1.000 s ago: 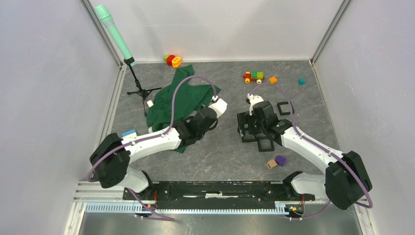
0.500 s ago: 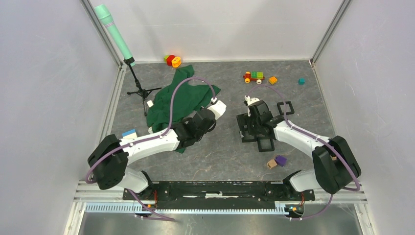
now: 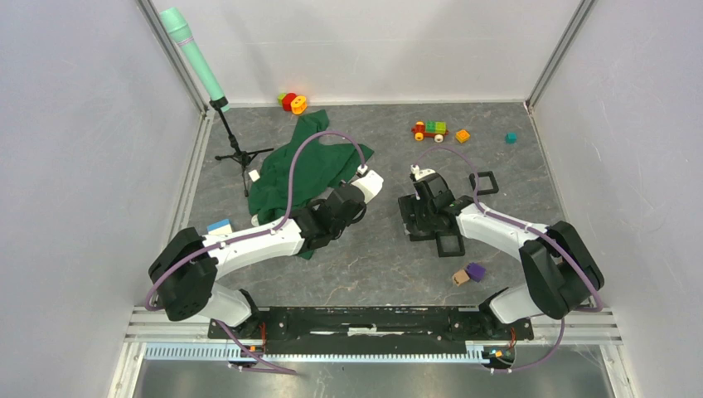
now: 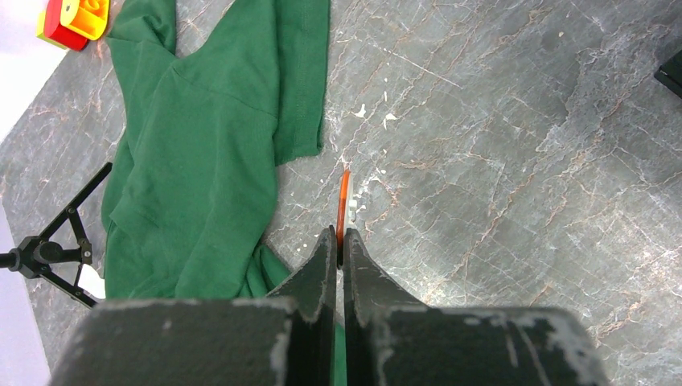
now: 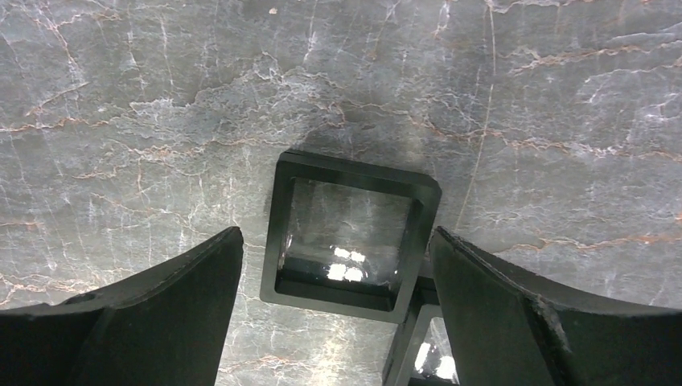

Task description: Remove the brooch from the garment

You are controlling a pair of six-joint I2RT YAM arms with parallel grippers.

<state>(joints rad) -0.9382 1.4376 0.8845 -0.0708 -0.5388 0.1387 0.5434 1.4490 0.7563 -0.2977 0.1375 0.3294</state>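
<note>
Right gripper lowered, jaws wide over black frame; left gripper pinches orange sliver, identity unclear.

Green garment lies rumpled, spread flat; left of centre.

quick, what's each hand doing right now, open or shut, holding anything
Left hand: shut on a thin orange piece.
Right hand: open, empty, over a black square frame.
</note>
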